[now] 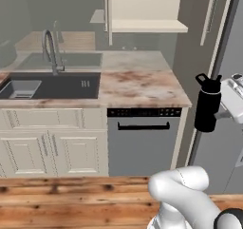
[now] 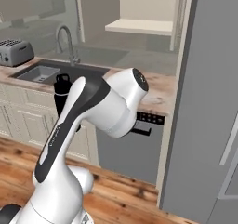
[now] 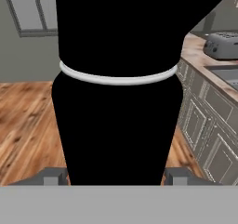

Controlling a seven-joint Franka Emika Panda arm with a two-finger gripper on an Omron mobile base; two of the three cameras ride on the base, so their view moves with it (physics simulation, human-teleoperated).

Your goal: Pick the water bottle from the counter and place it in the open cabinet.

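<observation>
The black water bottle (image 1: 207, 107) hangs upright in the air just off the right end of the counter (image 1: 137, 83), in front of a tall grey panel. My gripper (image 1: 219, 113) comes in from the right and is shut on the bottle's body. In the hand view the water bottle (image 3: 116, 102) looms close, with a fingertip (image 3: 55, 175) pressed on each side of it. In the right base view my arm hides most of the water bottle (image 2: 61, 92). The open cabinet (image 1: 147, 26) hangs above the counter's back, its pale shelf bare.
A dark sink (image 1: 50, 85) with a curved faucet (image 1: 51, 52) lies left in the counter. A dishwasher (image 1: 142, 142) sits below the counter's right end. A toaster (image 2: 14, 52) stands far left. The grey panel (image 2: 209, 102) rises close on the right.
</observation>
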